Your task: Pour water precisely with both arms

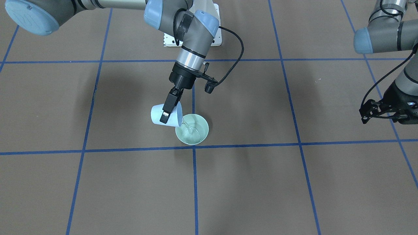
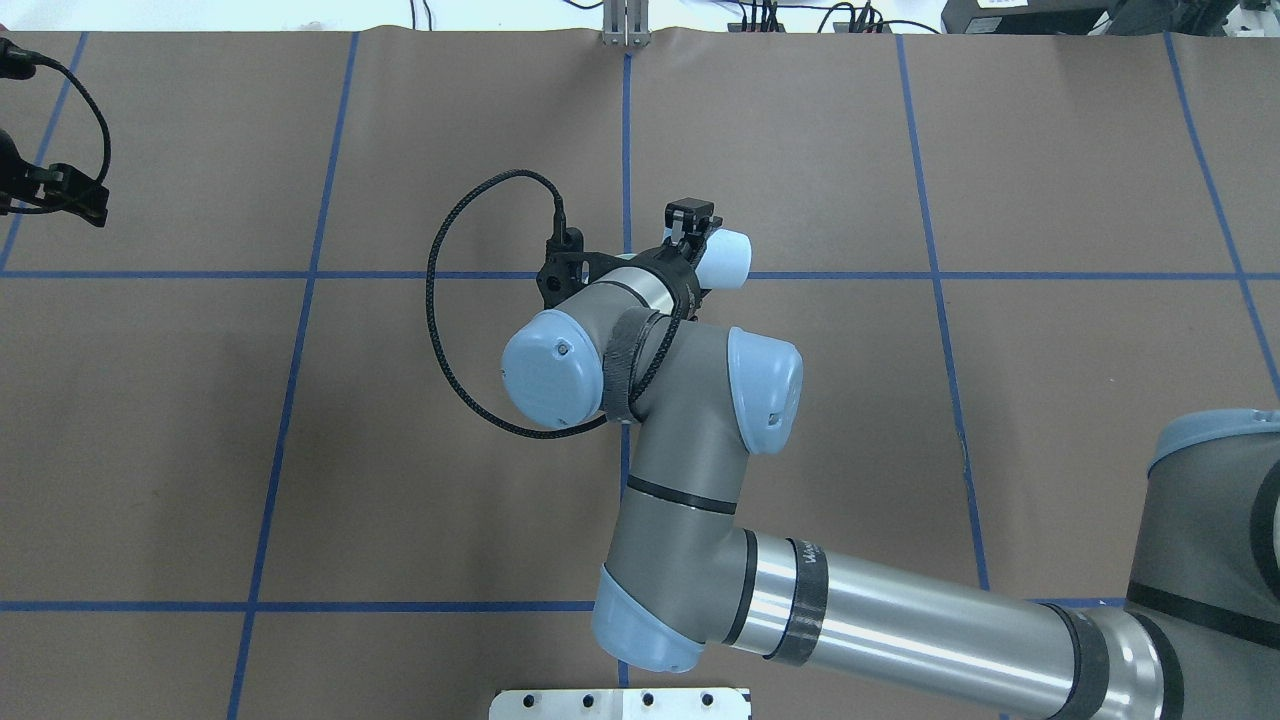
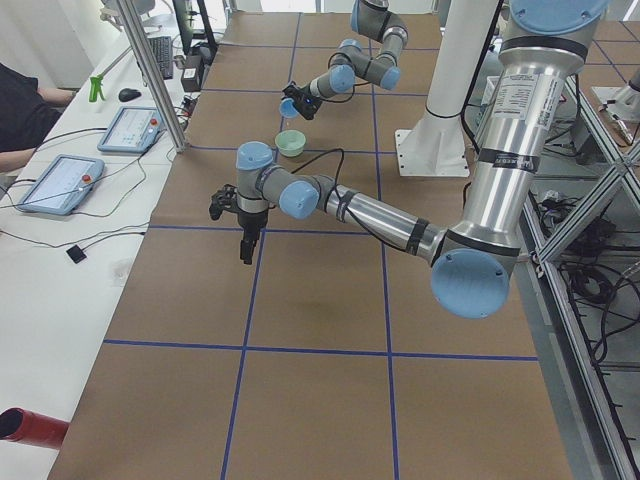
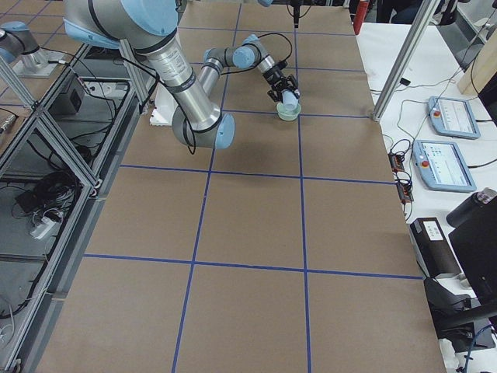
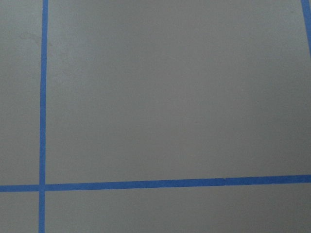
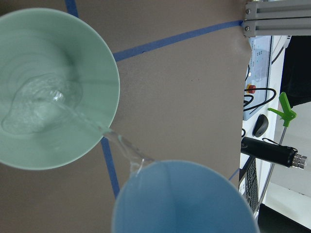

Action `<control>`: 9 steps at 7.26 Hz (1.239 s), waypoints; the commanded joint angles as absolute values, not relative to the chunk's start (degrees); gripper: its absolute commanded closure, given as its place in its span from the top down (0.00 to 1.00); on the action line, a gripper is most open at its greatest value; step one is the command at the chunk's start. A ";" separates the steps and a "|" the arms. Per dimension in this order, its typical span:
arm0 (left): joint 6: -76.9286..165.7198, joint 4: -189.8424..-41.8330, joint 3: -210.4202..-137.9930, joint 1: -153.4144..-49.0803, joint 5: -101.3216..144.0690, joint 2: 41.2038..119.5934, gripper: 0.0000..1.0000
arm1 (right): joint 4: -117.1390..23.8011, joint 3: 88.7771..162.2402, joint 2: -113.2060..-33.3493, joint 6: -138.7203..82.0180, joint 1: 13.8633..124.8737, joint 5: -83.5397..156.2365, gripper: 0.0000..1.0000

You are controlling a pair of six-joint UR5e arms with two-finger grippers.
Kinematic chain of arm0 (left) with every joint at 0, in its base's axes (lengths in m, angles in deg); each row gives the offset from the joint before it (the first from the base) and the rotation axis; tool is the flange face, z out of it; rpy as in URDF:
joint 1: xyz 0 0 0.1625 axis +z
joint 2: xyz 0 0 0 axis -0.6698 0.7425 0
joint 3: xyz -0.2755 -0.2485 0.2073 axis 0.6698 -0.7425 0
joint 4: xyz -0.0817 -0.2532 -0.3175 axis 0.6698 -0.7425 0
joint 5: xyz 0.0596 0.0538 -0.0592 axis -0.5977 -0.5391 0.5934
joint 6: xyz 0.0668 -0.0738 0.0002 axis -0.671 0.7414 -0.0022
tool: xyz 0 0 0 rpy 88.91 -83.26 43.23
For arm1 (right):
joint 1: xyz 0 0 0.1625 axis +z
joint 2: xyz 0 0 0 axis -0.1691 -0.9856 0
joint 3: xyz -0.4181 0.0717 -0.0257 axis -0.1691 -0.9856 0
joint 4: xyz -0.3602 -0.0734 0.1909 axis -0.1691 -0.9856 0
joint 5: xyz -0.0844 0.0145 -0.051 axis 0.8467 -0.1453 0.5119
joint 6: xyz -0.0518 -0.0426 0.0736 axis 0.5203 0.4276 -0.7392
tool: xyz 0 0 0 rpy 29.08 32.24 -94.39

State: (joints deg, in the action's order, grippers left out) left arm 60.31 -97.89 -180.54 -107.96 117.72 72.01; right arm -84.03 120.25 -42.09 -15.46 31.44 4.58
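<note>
My right gripper [image 1: 166, 115] is shut on a light-blue cup [image 1: 162, 115] and holds it tipped over the rim of a pale-green bowl [image 1: 202, 128] near the table's middle. A thin stream of clear water [image 6: 87, 124] runs from the cup's lip [image 6: 184, 199] into the bowl [image 6: 104, 121], where it pools with ripples [image 6: 39, 104]. In the overhead view the right arm hides the bowl and only the cup's base [image 2: 722, 257] shows. My left gripper [image 1: 363, 116] hangs empty far off to the side above bare table, and its fingers are wide open.
Brown table paper with a blue tape grid [image 1: 194, 148]. A white bolted pedestal [image 2: 620, 703] stands at the robot's side. Beyond the far table edge are tablets [image 3: 62, 183], a black bottle [image 6: 272, 151] and an aluminium post [image 3: 150, 75].
</note>
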 commanded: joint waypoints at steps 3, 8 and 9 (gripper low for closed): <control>60.51 -100.72 -179.04 -107.97 118.58 71.18 0.99 | -88.14 119.18 -41.88 -15.72 28.99 14.10 0.00; 60.69 -100.81 -179.30 -108.32 119.37 71.26 0.99 | -83.69 121.19 -42.23 -18.00 28.98 10.79 0.00; 60.69 -100.81 -179.30 -108.41 119.37 71.44 0.99 | -79.04 121.11 -43.80 -20.09 29.16 9.38 0.00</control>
